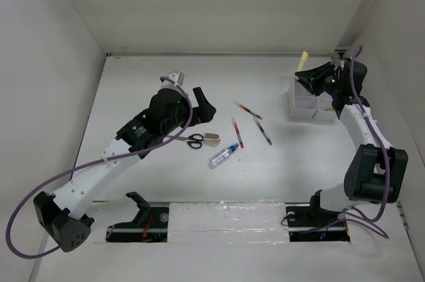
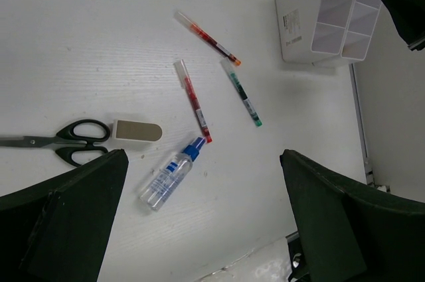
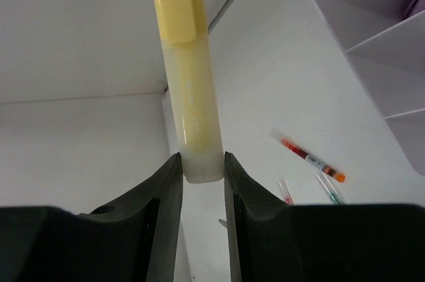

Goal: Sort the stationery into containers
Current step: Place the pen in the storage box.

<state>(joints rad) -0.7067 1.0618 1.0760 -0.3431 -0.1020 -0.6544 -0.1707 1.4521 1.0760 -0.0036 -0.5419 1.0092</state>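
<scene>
Right pincer (image 3: 202, 162): is clamping the yellow highlighter (image 3: 189, 83) by one end, near the bins (image 2: 295, 26).
Left pincer (image 1: 204, 108): is hanging wide apart, carrying nothing.
Lying unsorted on the table (image 1: 279, 176): scissors (image 2: 73, 141), eraser block (image 2: 138, 131), bottle (image 2: 169, 174), three pens (image 2: 194, 101).
Sorting is looking barely begun.

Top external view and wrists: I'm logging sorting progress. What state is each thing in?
yellow highlighter: held by one end
right gripper: shut on yellow highlighter
left gripper: open, empty
scissors: closed, lying flat
bottle: capped, on its side
pens: three, lying loose
bins: upright, side by side
</scene>
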